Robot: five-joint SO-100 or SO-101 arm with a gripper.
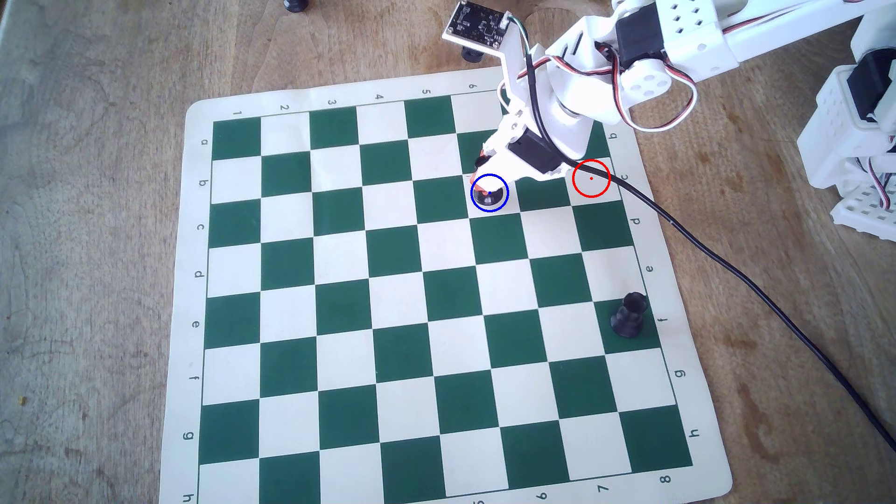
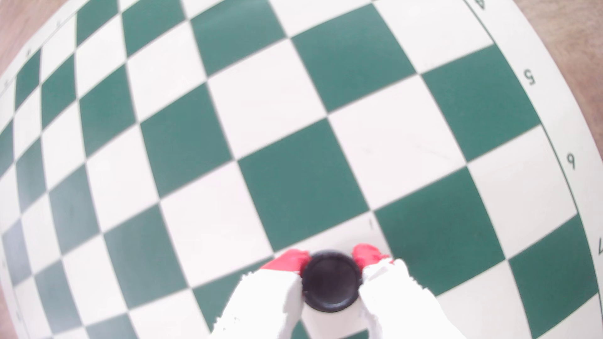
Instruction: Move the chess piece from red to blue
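In the wrist view the gripper (image 2: pixel 331 257) pinches the chess piece (image 2: pixel 331 282) at six o'clock; overhead, it sits inside blue (image 1: pixel 507 198), red (image 1: pixel 602 190) at three o'clock.

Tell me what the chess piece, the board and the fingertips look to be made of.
Chess piece: likely moulded black plastic, with a dull sheen. Chessboard: probably a thin roll-up vinyl mat, with rounded corners and a slightly wavy edge. Gripper fingertips: matte red, perhaps rubbery pads, on white printed-looking plastic.

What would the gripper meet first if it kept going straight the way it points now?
Most likely the white square of the chessboard inside the blue ring: the gripper points down, red-tipped fingers flanking the black chess piece. Remaining height is unclear.
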